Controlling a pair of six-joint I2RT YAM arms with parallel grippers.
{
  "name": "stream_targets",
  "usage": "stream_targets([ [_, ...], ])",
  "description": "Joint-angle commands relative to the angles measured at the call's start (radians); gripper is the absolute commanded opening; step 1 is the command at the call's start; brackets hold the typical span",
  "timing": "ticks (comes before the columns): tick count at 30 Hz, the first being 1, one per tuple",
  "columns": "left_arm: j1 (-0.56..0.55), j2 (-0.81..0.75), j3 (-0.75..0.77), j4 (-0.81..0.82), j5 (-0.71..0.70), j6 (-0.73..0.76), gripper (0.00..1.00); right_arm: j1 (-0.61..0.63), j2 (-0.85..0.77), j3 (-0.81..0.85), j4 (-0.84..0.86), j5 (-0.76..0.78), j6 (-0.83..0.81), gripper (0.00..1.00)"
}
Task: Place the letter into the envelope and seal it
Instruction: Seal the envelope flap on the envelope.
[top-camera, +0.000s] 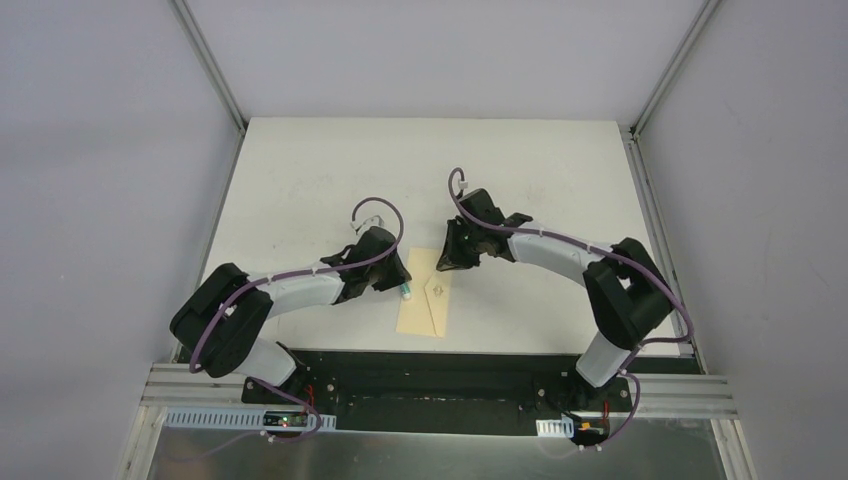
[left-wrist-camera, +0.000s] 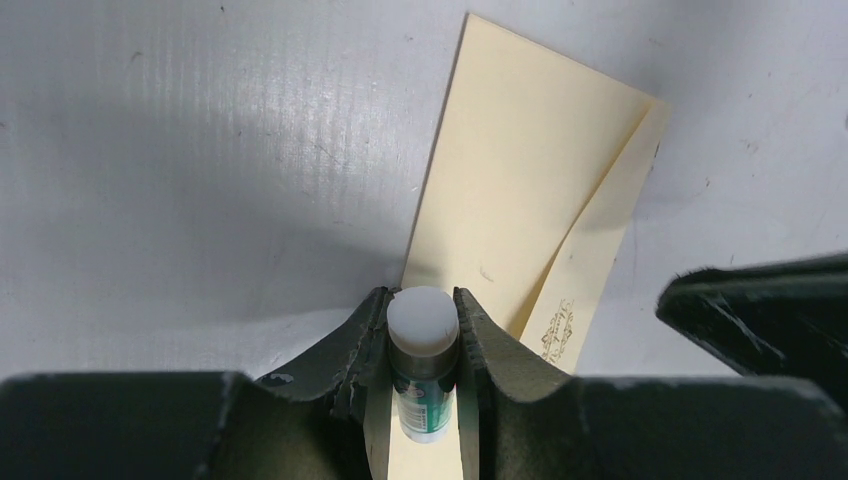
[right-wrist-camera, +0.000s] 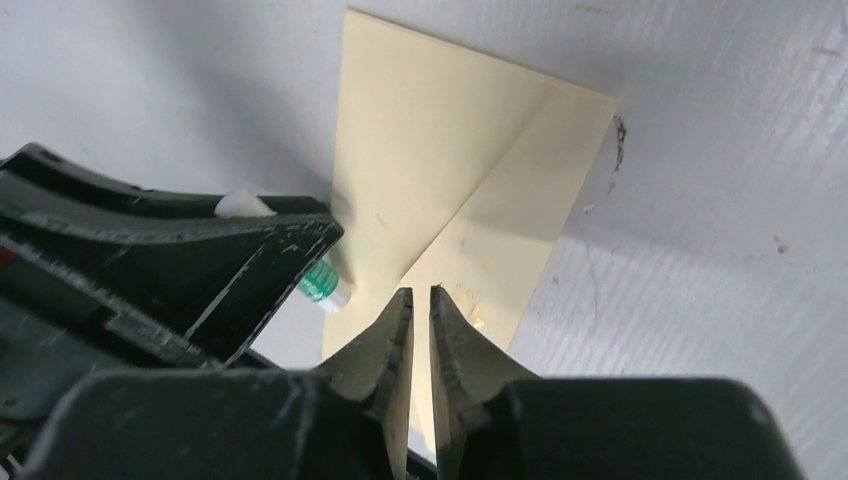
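Left hand (left-wrist-camera: 420, 300) clenched on glue stick (left-wrist-camera: 422, 345); right hand (right-wrist-camera: 420, 296) barely parted, empty, over envelope (right-wrist-camera: 420, 130); risk: folded flap (right-wrist-camera: 510, 220) springing open unsealed.

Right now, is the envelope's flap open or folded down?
Folded down: the pointed flap lies flat on the envelope. Whether it is glued, cannot tell.

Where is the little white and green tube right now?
The tube is clamped in the left gripper, over the envelope's left edge in the top view, with the right gripper just across.
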Motion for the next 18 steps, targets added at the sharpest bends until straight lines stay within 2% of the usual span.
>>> stream_targets([
  [1,-0.019,-0.002,-0.033,-0.054,-0.061,-0.073,0.00,0.013,-0.106,-0.024,-0.032,0.029,0.010,0.14],
  [9,-0.041,-0.008,-0.028,-0.060,-0.097,-0.130,0.00,0.091,-0.054,-0.084,0.046,0.012,0.094,0.11],
  [18,-0.049,-0.003,-0.037,-0.048,-0.092,-0.130,0.00,0.108,0.056,-0.077,0.139,-0.008,0.139,0.09],
])
